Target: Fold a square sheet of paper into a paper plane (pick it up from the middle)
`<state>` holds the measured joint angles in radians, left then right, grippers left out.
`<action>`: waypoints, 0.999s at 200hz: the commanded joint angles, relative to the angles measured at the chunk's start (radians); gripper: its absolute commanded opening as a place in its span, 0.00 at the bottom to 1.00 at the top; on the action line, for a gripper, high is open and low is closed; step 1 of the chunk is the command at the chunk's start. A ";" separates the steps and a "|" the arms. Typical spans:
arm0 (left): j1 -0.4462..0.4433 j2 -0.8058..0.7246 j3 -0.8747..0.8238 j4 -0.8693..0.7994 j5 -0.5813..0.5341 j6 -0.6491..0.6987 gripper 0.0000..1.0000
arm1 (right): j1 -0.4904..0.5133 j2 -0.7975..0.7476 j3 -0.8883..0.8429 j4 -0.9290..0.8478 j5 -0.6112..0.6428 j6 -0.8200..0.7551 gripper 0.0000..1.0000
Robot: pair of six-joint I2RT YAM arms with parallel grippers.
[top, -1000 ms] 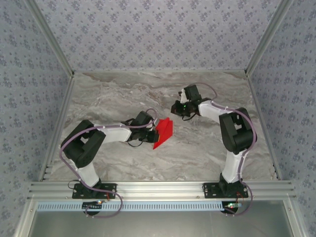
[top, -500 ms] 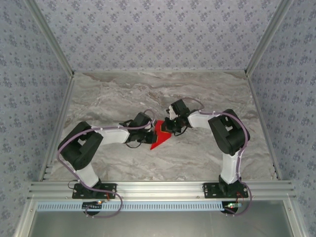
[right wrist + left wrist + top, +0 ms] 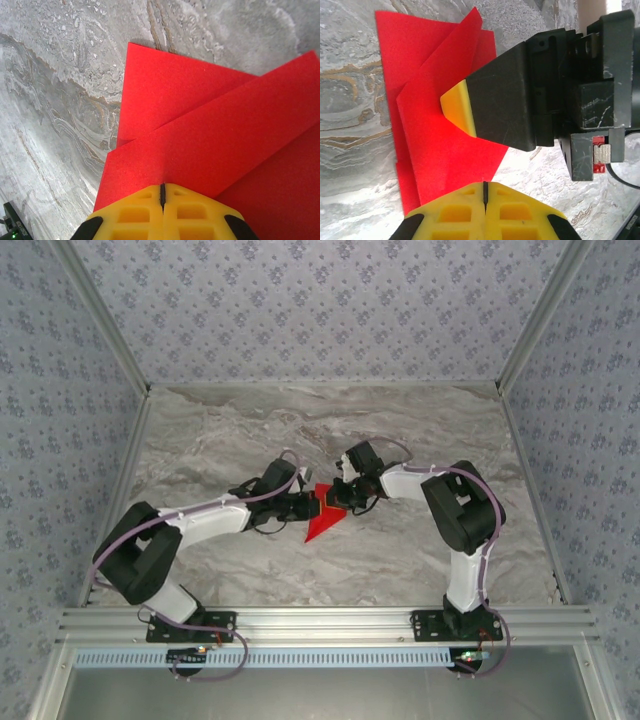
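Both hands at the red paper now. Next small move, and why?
Probably slide the left hand along the folded flap to press its crease flat, while the right hand pins the red paper. Both hands are shut, with only the right one's tips down on the overlapping layers, so neither is set to grip or lift.

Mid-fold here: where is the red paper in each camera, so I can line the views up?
Top external: folded red paper at the centre, slightly low.
Left wrist: left half of the picture, in layered flaps.
Right wrist: centre and right side.
Shared landmark: the right tool, at the paper's upper right in top external, yellow-tipped at centre in left wrist, at the bottom edge in right wrist.
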<state>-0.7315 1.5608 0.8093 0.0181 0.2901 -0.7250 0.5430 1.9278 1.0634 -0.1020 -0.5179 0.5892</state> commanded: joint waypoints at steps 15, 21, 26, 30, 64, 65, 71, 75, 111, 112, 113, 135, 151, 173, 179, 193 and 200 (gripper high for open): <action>0.004 0.067 -0.005 0.038 0.065 -0.084 0.04 | -0.002 0.069 -0.008 -0.074 0.092 -0.024 0.00; 0.004 0.077 -0.007 0.045 0.079 -0.092 0.04 | -0.002 0.070 -0.008 -0.075 0.094 -0.023 0.00; 0.004 0.085 -0.007 0.051 0.092 -0.098 0.04 | -0.003 0.071 -0.009 -0.076 0.094 -0.023 0.00; 0.004 0.092 -0.007 0.057 0.101 -0.103 0.04 | -0.002 0.071 -0.007 -0.078 0.094 -0.023 0.00; 0.004 0.117 -0.020 0.044 0.109 -0.116 0.04 | -0.002 0.077 -0.005 -0.083 0.096 -0.024 0.00; 0.004 0.117 -0.021 0.042 0.109 -0.115 0.04 | -0.002 0.077 -0.005 -0.083 0.096 -0.023 0.00; 0.004 0.117 -0.027 0.040 0.107 -0.116 0.04 | -0.002 0.077 -0.004 -0.085 0.098 -0.023 0.00; 0.003 0.117 -0.032 0.039 0.106 -0.117 0.04 | -0.002 0.077 -0.005 -0.085 0.099 -0.025 0.00; 0.003 0.114 -0.085 0.045 0.116 -0.135 0.04 | -0.002 0.080 -0.004 -0.098 0.107 -0.028 0.00; 0.002 0.113 -0.086 0.045 0.114 -0.135 0.04 | -0.002 0.080 -0.005 -0.099 0.107 -0.028 0.00; 0.003 0.113 -0.087 0.045 0.115 -0.136 0.04 | -0.001 0.080 -0.005 -0.099 0.107 -0.027 0.00; 0.001 0.105 -0.105 0.052 0.113 -0.147 0.04 | -0.001 0.082 -0.007 -0.098 0.107 -0.026 0.00; 0.002 0.102 -0.112 0.054 0.116 -0.152 0.04 | 0.000 0.086 -0.008 -0.098 0.107 -0.026 0.00; 0.003 0.091 -0.118 0.058 0.123 -0.157 0.04 | 0.000 0.086 -0.010 -0.099 0.107 -0.025 0.00; 0.001 0.083 -0.119 0.062 0.125 -0.161 0.04 | -0.001 0.086 -0.010 -0.099 0.107 -0.025 0.00; 0.002 0.069 -0.129 0.063 0.121 -0.169 0.04 | -0.001 0.086 -0.009 -0.102 0.109 -0.025 0.00; 0.002 0.062 -0.138 0.063 0.116 -0.173 0.04 | 0.000 0.086 -0.009 -0.102 0.108 -0.025 0.00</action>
<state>-0.7311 1.6623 0.7044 0.1062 0.3897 -0.8772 0.5430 1.9404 1.0775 -0.1055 -0.5205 0.5854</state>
